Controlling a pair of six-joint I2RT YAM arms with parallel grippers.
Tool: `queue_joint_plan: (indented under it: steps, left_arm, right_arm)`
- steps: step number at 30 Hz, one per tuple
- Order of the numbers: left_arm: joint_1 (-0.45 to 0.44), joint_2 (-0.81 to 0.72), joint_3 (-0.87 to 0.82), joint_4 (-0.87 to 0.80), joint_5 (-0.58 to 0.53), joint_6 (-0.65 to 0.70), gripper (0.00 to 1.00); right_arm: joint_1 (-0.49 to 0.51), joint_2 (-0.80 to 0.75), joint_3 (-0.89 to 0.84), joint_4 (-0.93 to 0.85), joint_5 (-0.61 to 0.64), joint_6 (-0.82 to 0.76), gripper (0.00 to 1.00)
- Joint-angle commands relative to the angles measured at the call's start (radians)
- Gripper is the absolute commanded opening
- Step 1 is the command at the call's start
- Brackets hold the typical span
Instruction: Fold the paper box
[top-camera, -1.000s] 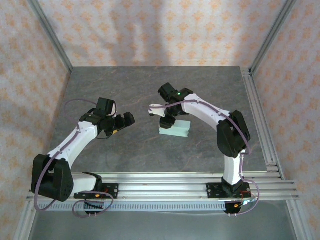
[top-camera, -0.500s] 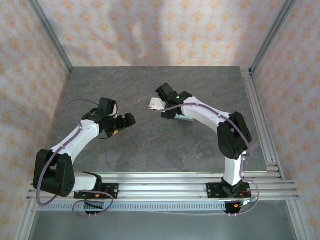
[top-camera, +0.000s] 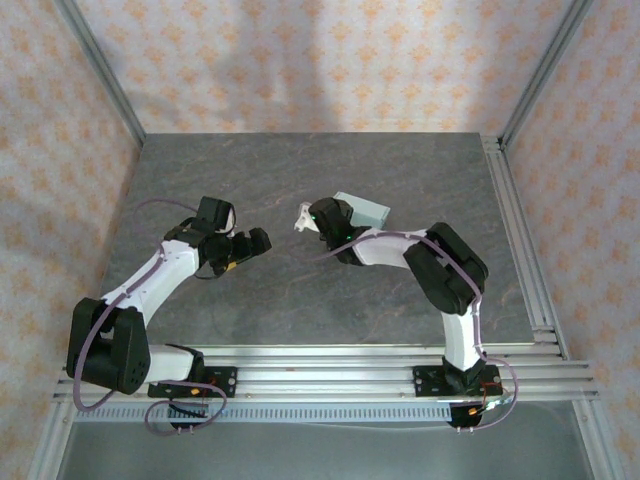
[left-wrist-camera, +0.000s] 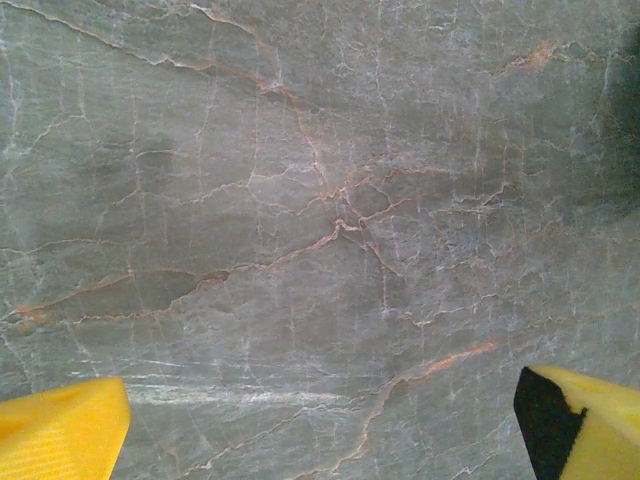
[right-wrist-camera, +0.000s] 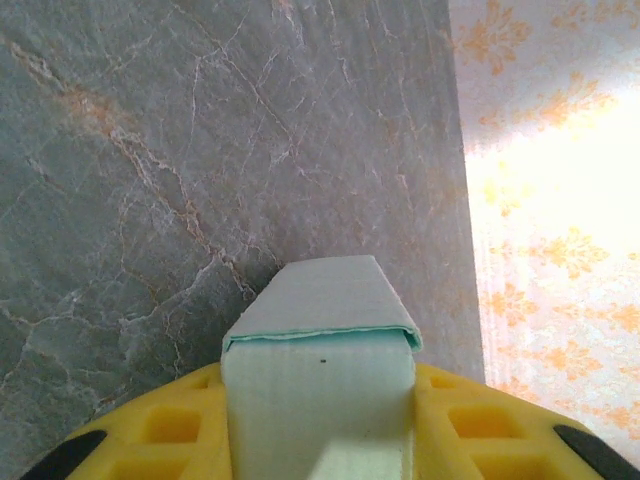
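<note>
Two pincers on my screens right now, doing very different things. The right pincer (right-wrist-camera: 318, 445) is clamped onto the paper box (right-wrist-camera: 318, 350), with a yellow finger (right-wrist-camera: 160, 430) pressed against each long side and the pale mint card wedged between them. The folded end flap pokes out ahead of the fingertips, creased over and sloping away from the pincer. There's grey marbled surface (right-wrist-camera: 120, 180) just beneath and beyond it. Past that tip I can see the surface's far edge and the patterned wall (right-wrist-camera: 560, 200).

On the overhead camera, the paper box (top-camera: 363, 209) sticks out from the right pincer toward the back right, tilted, with the wrist folded in close behind it.

Over to the left pincer (top-camera: 250, 243): jaws spread wide, nothing between them. Its wrist camera shows the two yellow fingertips (left-wrist-camera: 60, 435) far apart at the bottom corners, with bare veined stone ahead of them. The box is well apart from this pincer, off to its right-hand side.
</note>
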Motion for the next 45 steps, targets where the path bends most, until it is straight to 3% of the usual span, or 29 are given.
queue_joint_plan:
  steps: [1, 10, 13, 17, 22, 26, 30, 37, 41, 45]
  left_arm:
    - [0.008, 0.002, -0.012, 0.006, -0.018, 0.026, 1.00]
    - [0.009, 0.014, -0.013, 0.017, -0.012, 0.023, 1.00]
    - [0.010, 0.011, -0.014, 0.014, -0.017, 0.027, 1.00]
    - [0.009, 0.003, -0.018, 0.024, -0.022, 0.026, 1.00]
    - [0.009, -0.036, -0.036, 0.065, -0.025, 0.026, 1.00]
    - [0.009, -0.058, -0.045, 0.102, -0.044, 0.059, 1.00]
    - [0.009, -0.120, -0.114, 0.244, -0.124, 0.064, 1.00]
    - [0.009, -0.240, -0.220, 0.518, -0.249, 0.150, 1.00]
    - [0.010, -0.270, -0.273, 0.669, -0.283, 0.289, 1.00]
    - [0.010, -0.276, -0.347, 0.819, -0.316, 0.455, 1.00]
  right_arm:
    - [0.026, -0.006, -0.031, 0.174, -0.034, -0.018, 0.36]
    - [0.083, 0.032, -0.090, 0.209, -0.105, -0.031, 0.44]
    - [0.083, 0.038, -0.092, 0.217, -0.105, -0.020, 0.56]
    - [0.081, 0.008, -0.088, 0.176, -0.133, 0.041, 0.80]
    - [0.067, -0.021, -0.101, 0.159, -0.141, 0.088, 0.99]
    - [0.037, -0.114, -0.088, -0.053, -0.342, 0.260, 1.00]
    - [-0.020, -0.207, -0.123, -0.087, -0.535, 0.460, 1.00]
    - [-0.152, -0.394, -0.288, 0.034, -0.599, 0.742, 1.00]
    - [-0.302, -0.546, -0.432, 0.150, -0.603, 0.909, 1.00]
    - [-0.461, -0.707, -0.563, 0.183, -0.558, 0.972, 1.00]
